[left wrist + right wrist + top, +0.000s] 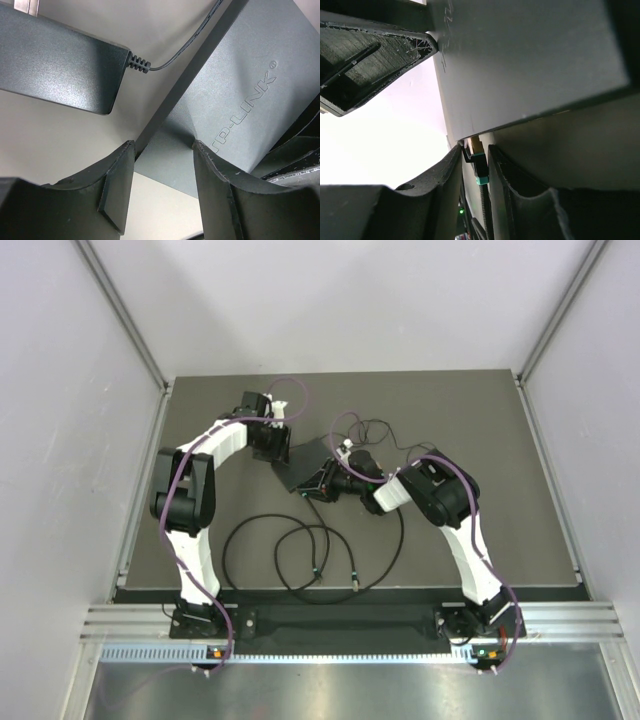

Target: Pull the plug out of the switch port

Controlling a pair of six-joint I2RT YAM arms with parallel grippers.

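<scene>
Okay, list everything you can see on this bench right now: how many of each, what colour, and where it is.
table: one, dark grey, under everything
switch: one, matte black with TP-LINK lettering, centre, tilted
plugs: more than one, one with a teal boot at the switch's edge, others at the cable ends on the near half of the table
power adapter: one, black, beside the switch, with a thin lead coming off it
cables: count unclear, black, looped on the near half of the table
arms: two, white and black, left arm and right arm bolted at the near edge
left claw: one, black, closed on the switch's corner
right claw: one, black, closing on the plug with the teal boot
</scene>
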